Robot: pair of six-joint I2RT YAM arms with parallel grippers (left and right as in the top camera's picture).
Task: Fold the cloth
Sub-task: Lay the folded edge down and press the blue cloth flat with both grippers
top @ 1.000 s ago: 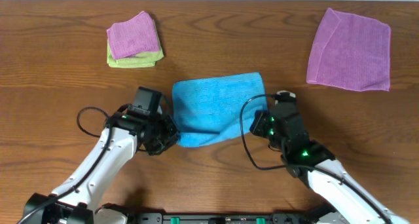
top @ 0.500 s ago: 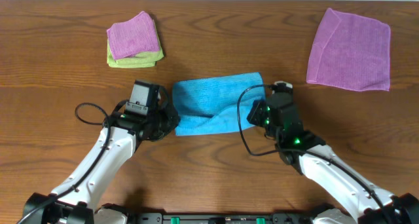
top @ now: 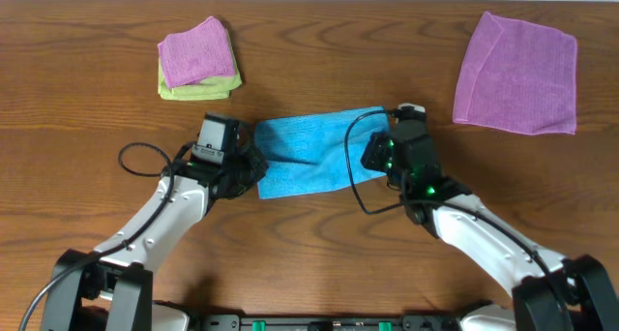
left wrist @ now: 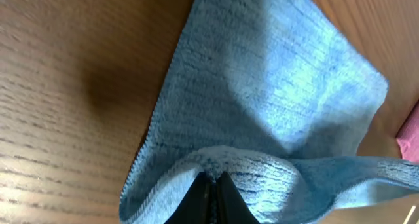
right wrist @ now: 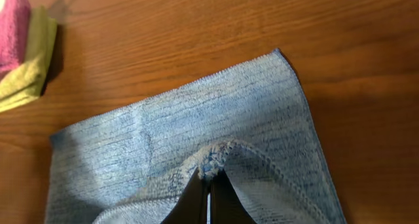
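Note:
The sky-blue cloth [top: 311,152] lies mid-table, its near edge lifted and carried over the far part. My left gripper [top: 253,169] is shut on the cloth's near left corner; in the left wrist view the pinched hem [left wrist: 213,175] bunches at the gripper [left wrist: 213,185], with the rest of the cloth [left wrist: 262,86] spread on the wood beyond. My right gripper [top: 375,160] is shut on the near right corner; in the right wrist view the gripper [right wrist: 208,181] pinches the stitched edge, and the lower layer of cloth [right wrist: 177,129] lies flat ahead.
A large purple cloth [top: 517,75] lies at the far right. At the far left a small folded purple cloth [top: 196,52] rests on a lime-green one [top: 193,87], both also seen in the right wrist view's corner [right wrist: 19,54]. Black cables loop beside each arm.
Both grippers have carried the cloth's near edge away from me, toward the far edge. The visible blue area has become a narrower strip.

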